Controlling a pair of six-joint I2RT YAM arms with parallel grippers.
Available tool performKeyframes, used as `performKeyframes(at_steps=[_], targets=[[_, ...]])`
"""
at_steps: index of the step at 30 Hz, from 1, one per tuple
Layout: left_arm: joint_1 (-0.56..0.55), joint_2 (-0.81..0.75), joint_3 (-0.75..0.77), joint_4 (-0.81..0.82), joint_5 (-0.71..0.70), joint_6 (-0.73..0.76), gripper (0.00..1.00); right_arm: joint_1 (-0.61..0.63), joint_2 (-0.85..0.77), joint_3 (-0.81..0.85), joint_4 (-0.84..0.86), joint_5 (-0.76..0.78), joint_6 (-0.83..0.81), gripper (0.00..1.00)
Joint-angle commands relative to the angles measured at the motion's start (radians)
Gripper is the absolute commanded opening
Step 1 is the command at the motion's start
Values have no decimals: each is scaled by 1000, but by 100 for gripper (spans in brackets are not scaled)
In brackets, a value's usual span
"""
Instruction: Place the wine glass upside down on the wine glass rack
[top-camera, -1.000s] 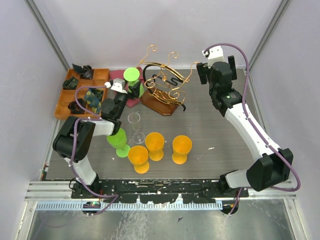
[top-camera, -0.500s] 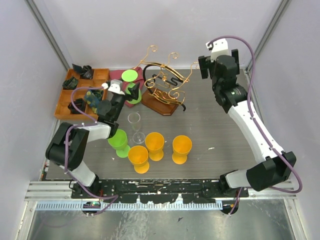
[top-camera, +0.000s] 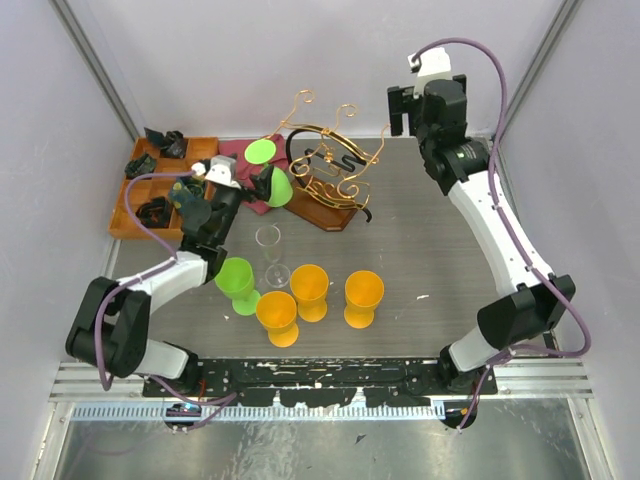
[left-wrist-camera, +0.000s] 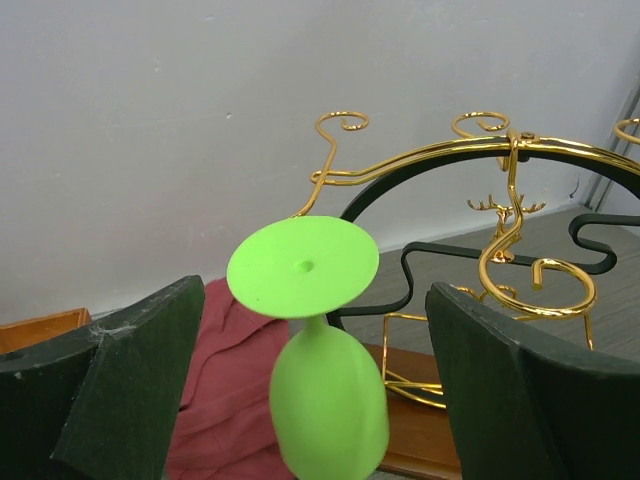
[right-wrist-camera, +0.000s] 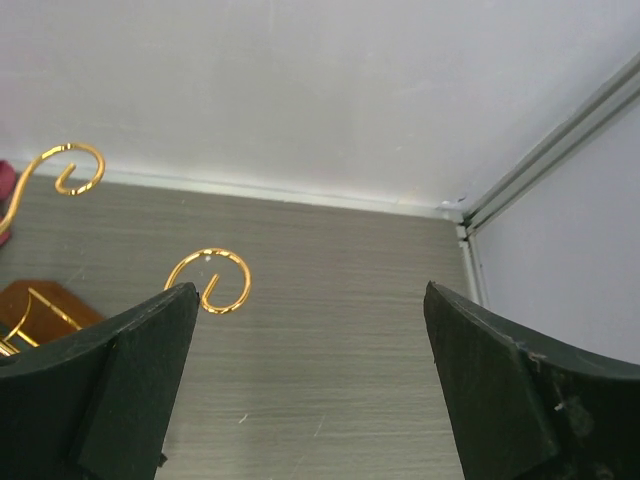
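left tool (left-wrist-camera: 315, 300) gapes wide, gripping nothing, at the left end of the rack (top-camera: 322, 207). green wine glass (left-wrist-camera: 325, 400) is there upside down and tilted, between the fingers (left-wrist-camera: 110, 400); whether its foot (left-wrist-camera: 300, 265) truly sits on the rack i cannot tell. a finger brushing it could tip it off.

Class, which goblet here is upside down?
The green goblet at the gold rack: foot up, bowl down; the others stand upright.

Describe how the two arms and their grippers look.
The left arm and right arm match: white links, black joints, a purple cable looping along each. The left gripper and right gripper have broad, dark, wedge-shaped fingers. No markings are legible.
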Motion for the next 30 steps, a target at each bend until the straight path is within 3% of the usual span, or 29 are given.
performKeyframes(at_steps=[1,6,12,19,30], targets=[[-3,-87,30,-143,-17,33,98,-9,35,48,-1,-71,37,100],[-3,-199,89,-336,-24,90,98,-33,119,73,77,-111,27,100],[-3,-278,115,-446,-43,120,98,-40,235,190,15,-141,62,100],[-3,-343,166,-610,-61,133,98,-40,362,376,-178,-163,108,100],[-3,-360,180,-661,-63,165,98,-48,371,367,-385,-162,150,100]])
